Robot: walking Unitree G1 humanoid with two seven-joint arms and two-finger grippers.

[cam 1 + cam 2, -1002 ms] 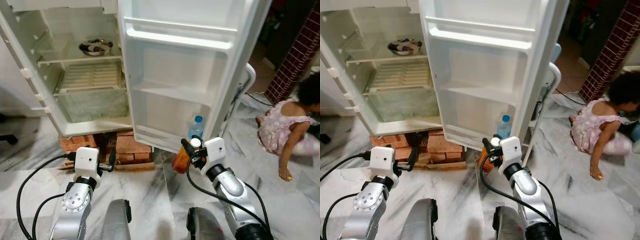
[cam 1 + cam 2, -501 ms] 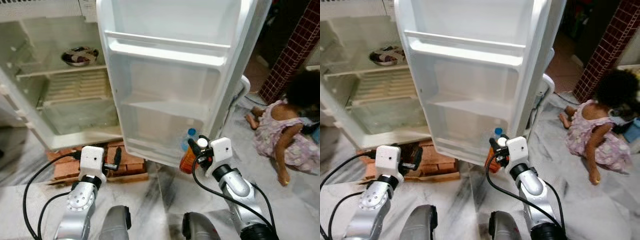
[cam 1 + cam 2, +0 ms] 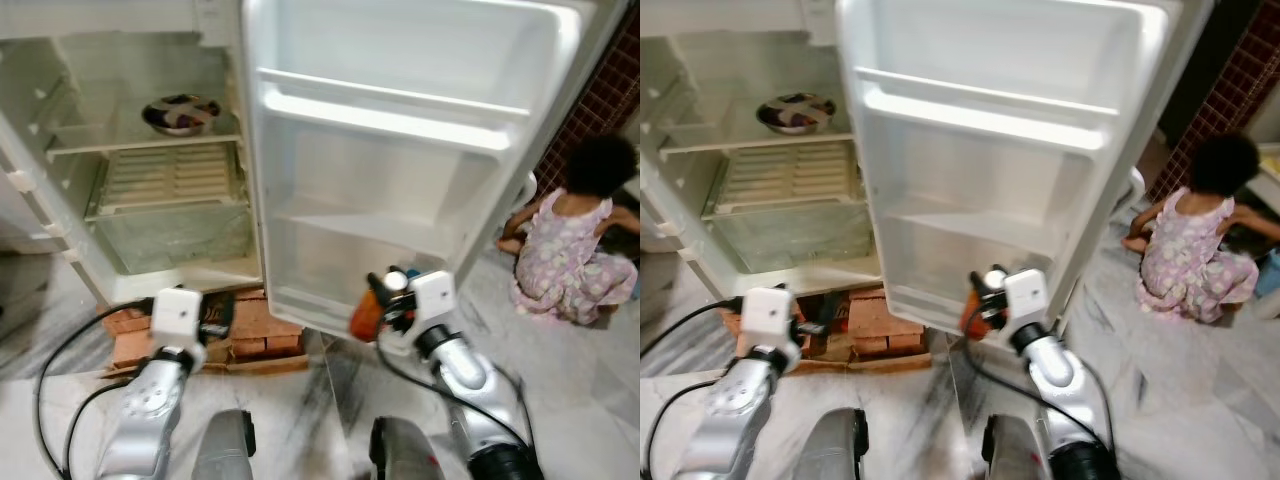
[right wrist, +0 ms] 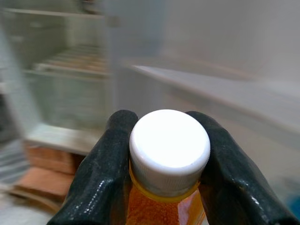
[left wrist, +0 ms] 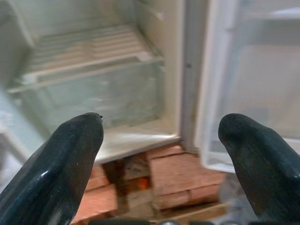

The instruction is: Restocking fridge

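Note:
The white fridge stands open, its door point(image 3: 400, 150) swung out towards me with a blue-capped bottle in its lowest shelf. My right gripper point(image 3: 387, 297) is shut on an orange bottle point(image 3: 364, 316) with a white cap point(image 4: 169, 149), its fingers point(image 4: 101, 173) clamped on either side of the neck. The bottle hangs just in front of the door's lowest shelf point(image 3: 320, 300). My left gripper point(image 5: 161, 124) is open and holds nothing. It is low at the left point(image 3: 215, 316), pointing at the foot of the fridge body.
A bowl point(image 3: 180, 113) sits on an inner shelf, above a clear crisper drawer point(image 3: 175, 235). The fridge rests on red bricks point(image 3: 255, 325). A person point(image 3: 575, 250) sits on the marble floor at the right, beside a tiled wall.
The view has shifted as I moved. The right gripper, still shut on the bottle, now sits higher against the door's lowest shelf. The left gripper stays open.

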